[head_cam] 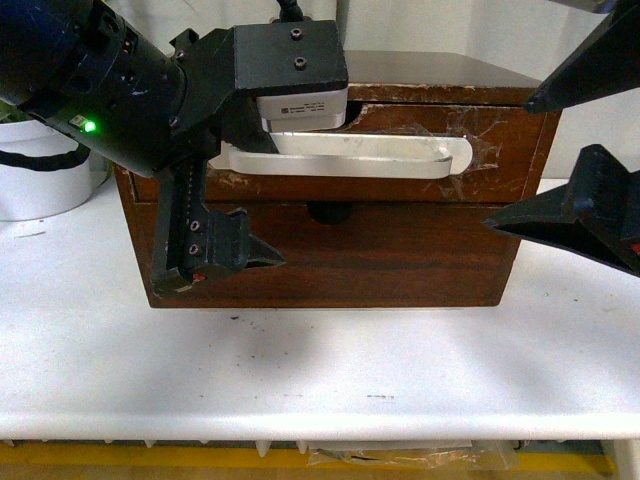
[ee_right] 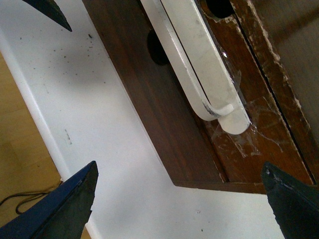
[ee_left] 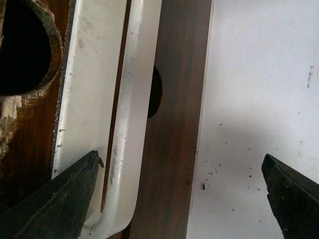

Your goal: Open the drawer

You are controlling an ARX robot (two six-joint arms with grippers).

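Note:
The drawer [head_cam: 300,186] is the upper one in a dark wooden cabinet, with a long white handle [head_cam: 350,157] taped across its front. Its front sits about level with the cabinet face. My left gripper [head_cam: 255,200] is open at the handle's left end. In the left wrist view [ee_left: 180,160] one finger [ee_left: 75,194] lies against the handle [ee_left: 99,99] and the other is over the table. The drawer's half-round notch [ee_left: 25,50] shows there too. My right gripper [head_cam: 510,163] is open and empty, off the cabinet's right end, touching nothing [ee_right: 179,168].
A plain lower drawer front [head_cam: 400,255] with a small notch [head_cam: 330,212] sits under the handle. The cabinet stands on a white table [head_cam: 320,370], whose front edge is near me. A white bucket [head_cam: 40,180] stands at the far left.

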